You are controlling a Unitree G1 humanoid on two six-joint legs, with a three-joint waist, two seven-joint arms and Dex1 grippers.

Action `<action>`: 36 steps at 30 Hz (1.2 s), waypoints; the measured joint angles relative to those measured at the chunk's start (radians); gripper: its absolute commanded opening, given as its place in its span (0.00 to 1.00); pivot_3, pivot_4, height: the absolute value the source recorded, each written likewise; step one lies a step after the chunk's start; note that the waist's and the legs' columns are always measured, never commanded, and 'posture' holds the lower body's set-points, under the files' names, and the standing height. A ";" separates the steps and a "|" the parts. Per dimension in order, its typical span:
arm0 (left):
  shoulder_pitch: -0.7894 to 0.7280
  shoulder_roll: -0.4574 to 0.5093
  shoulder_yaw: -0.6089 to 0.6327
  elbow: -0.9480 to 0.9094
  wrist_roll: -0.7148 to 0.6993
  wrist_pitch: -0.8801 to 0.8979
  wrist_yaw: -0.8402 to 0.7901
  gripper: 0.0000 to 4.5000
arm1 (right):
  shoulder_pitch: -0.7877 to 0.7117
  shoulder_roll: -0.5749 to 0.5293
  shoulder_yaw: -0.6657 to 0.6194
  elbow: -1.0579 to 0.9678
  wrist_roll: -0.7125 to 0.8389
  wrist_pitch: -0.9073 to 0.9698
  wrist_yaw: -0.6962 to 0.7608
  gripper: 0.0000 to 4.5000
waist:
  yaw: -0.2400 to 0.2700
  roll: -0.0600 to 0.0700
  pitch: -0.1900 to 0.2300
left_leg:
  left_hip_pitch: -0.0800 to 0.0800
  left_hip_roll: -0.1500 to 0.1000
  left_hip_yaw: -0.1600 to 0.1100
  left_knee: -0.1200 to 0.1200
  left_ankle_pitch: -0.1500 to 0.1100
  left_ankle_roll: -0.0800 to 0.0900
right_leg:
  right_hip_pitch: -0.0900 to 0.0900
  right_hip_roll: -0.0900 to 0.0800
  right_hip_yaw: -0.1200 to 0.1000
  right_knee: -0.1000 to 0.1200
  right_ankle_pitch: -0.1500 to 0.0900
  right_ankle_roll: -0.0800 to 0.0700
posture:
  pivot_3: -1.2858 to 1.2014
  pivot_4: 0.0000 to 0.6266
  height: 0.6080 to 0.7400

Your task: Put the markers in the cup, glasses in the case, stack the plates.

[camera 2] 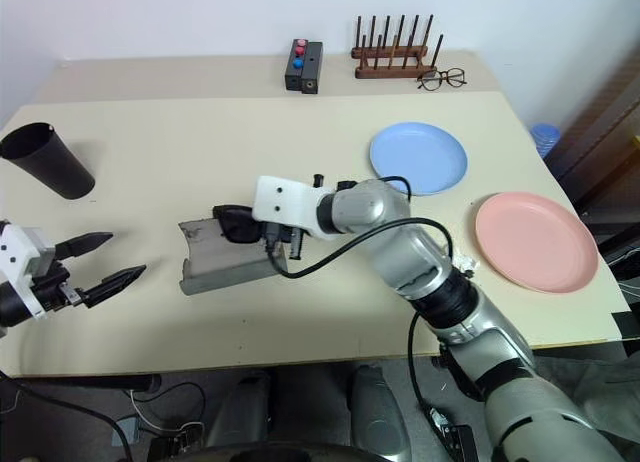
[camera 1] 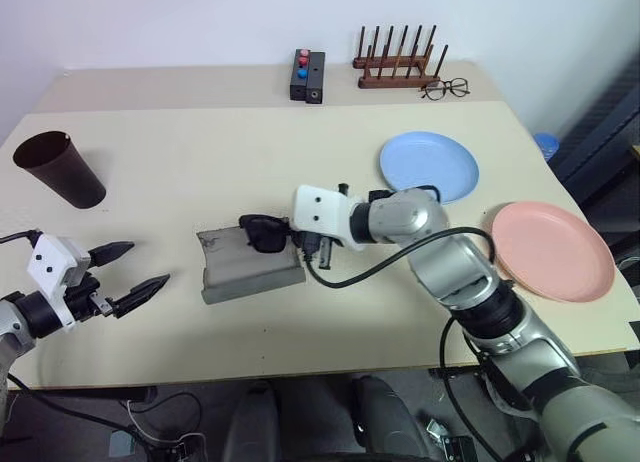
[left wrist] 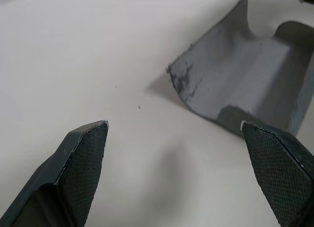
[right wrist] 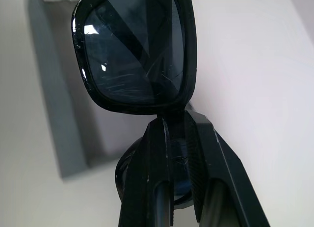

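A: Item, left gripper [camera 1: 135,270]: near the table's [camera 1: 200,152] front left corner, fingers spread wide, empty, aimed at the case [camera 1: 250,267].

B: Item, case: grey, open, lying flat toward the front edge, long axis running along that edge.

A: Item, right gripper [right wrist: 177,138]: fingers pressed together on the sunglasses [camera 1: 265,230], pinching the frame.

B: Sunglasses hang over the case's far rim, frame roughly along its length. Judged next: lower them toward the front edge, into the trough. Right arm is nearer.
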 measured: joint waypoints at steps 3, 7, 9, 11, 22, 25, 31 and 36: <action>-0.001 0.000 -0.001 -0.007 0.000 0.005 -0.004 1.00 | -0.025 0.056 0.035 0.016 0.000 0.010 -0.016 0.01 | -0.002 0.000 0.000 | 0.000 0.000 0.000 0.000 0.000 0.000 | 0.000 0.000 0.000 0.000 0.000 0.000 | 0.52 0.24 1.00; 0.004 0.000 -0.001 -0.026 -0.001 0.012 -0.004 1.00 | -0.032 0.099 0.056 0.075 0.000 0.011 -0.045 0.01 | -0.002 0.000 0.000 | 0.000 0.000 0.000 0.000 0.000 0.000 | 0.000 0.000 0.000 0.000 0.000 0.000 | 0.52 0.24 1.00; 0.011 0.000 -0.002 -0.035 -0.002 0.015 -0.005 1.00 | -0.032 0.120 0.055 0.090 0.010 0.021 -0.054 0.01 | -0.005 0.000 0.000 | 0.000 0.000 0.000 -0.001 0.000 0.000 | -0.001 0.000 0.000 0.000 0.000 0.000 | 0.52 0.24 1.00; 0.011 0.000 -0.002 -0.038 -0.003 0.016 -0.005 1.00 | -0.031 0.129 0.061 0.101 0.018 0.021 -0.058 0.01 | -0.007 0.000 0.000 | 0.000 0.000 0.000 -0.001 0.000 0.000 | -0.001 0.000 0.000 0.000 0.000 0.000 | 0.52 0.24 1.00; 0.009 0.000 -0.004 -0.056 -0.005 0.037 0.012 1.00 | -0.011 0.024 0.101 0.123 -0.018 -0.030 -0.074 0.01 | -0.011 0.000 0.000 | 0.000 0.000 0.000 -0.001 0.000 0.000 | -0.001 0.000 0.000 0.000 0.000 0.000 | 0.52 0.24 1.00; 0.001 0.000 -0.009 -0.066 -0.005 0.041 0.016 1.00 | -0.011 0.016 0.112 0.123 -0.034 -0.041 -0.076 0.01 | -0.011 0.000 0.000 | 0.000 0.000 0.000 -0.001 0.000 0.000 | -0.001 0.000 0.000 0.000 0.000 0.000 | 0.52 0.24 1.00; -0.009 0.000 -0.028 -0.073 -0.007 0.056 0.024 1.00 | -0.011 0.018 0.119 0.124 -0.043 -0.040 -0.074 0.39 | -0.012 0.000 0.000 | 0.000 0.000 0.000 -0.001 0.000 0.000 | -0.001 0.000 0.000 0.000 0.000 0.000 | 0.52 0.24 1.00; -0.007 -0.001 -0.028 -0.089 -0.008 0.064 0.035 1.00 | -0.011 0.028 0.101 0.122 -0.020 -0.028 -0.068 0.49 | -0.013 0.000 0.000 | 0.000 0.000 0.000 -0.001 0.000 0.000 | -0.001 0.000 0.000 0.000 0.000 0.000 | 0.52 0.24 1.00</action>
